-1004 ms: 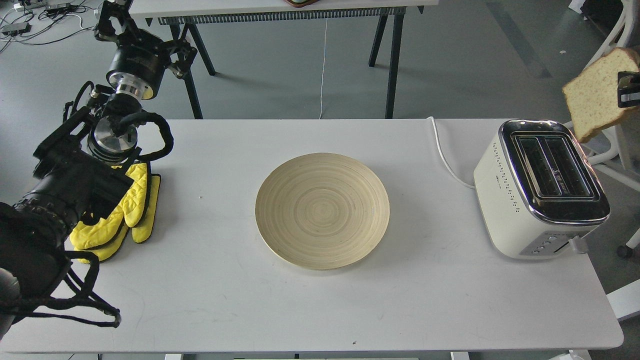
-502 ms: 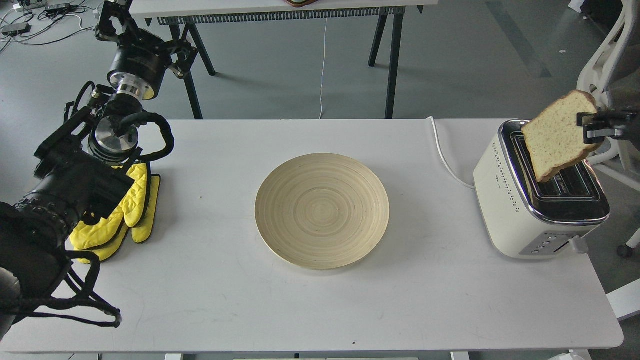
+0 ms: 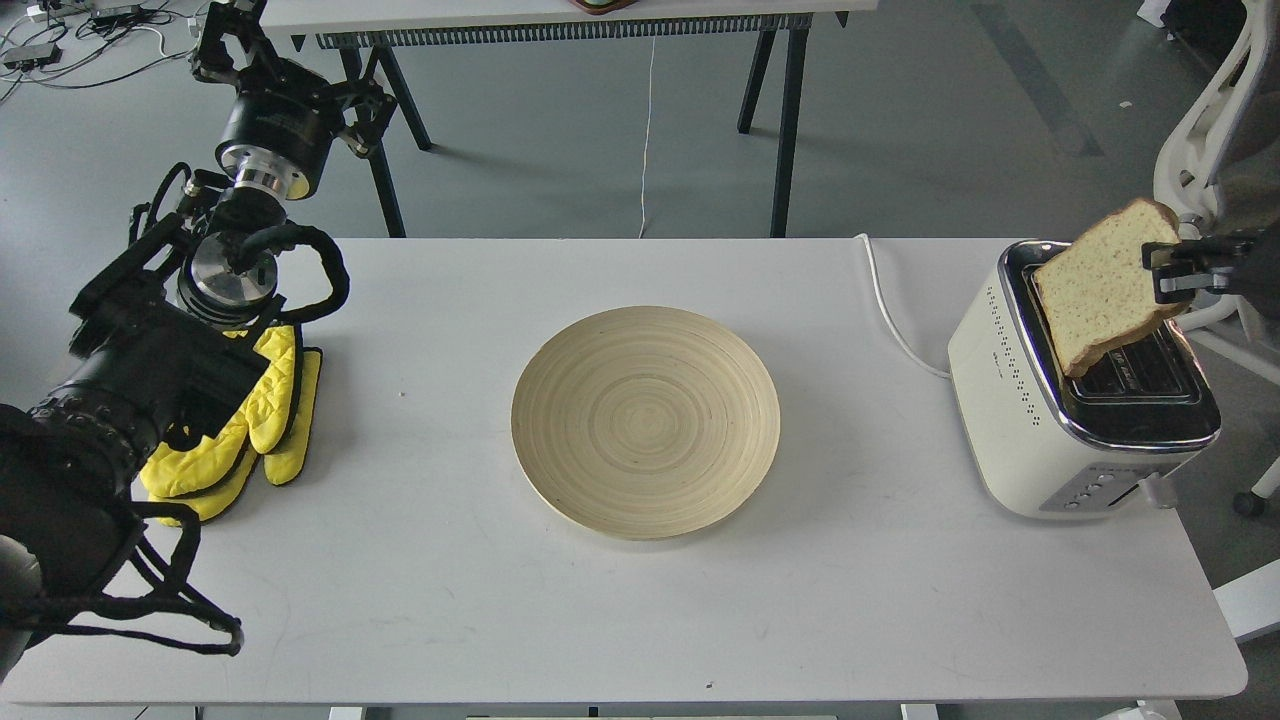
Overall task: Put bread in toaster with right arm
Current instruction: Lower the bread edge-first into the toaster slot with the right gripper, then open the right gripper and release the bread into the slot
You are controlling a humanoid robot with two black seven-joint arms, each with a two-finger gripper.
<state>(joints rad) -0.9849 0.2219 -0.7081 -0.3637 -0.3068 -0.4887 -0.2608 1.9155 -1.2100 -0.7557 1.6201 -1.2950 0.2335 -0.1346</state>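
Note:
The bread, a pale speckled slice with a brown crust, hangs tilted over the toaster's slots, its lower corner at the chrome top. My right gripper comes in from the right edge and is shut on the slice's right edge. The cream-white toaster stands at the table's right end with its white cord trailing back. My left gripper is raised at the far left, beyond the table's back edge; its fingers are too dark and tangled to tell apart.
A round bamboo plate lies in the middle of the white table. Yellow oven mitts lie at the left under my left arm. A white chair stands behind the toaster. A second table's legs stand behind.
My right gripper has carried the bread down and left from beyond the table's right edge to over the toaster's slots. The left arm has not moved.

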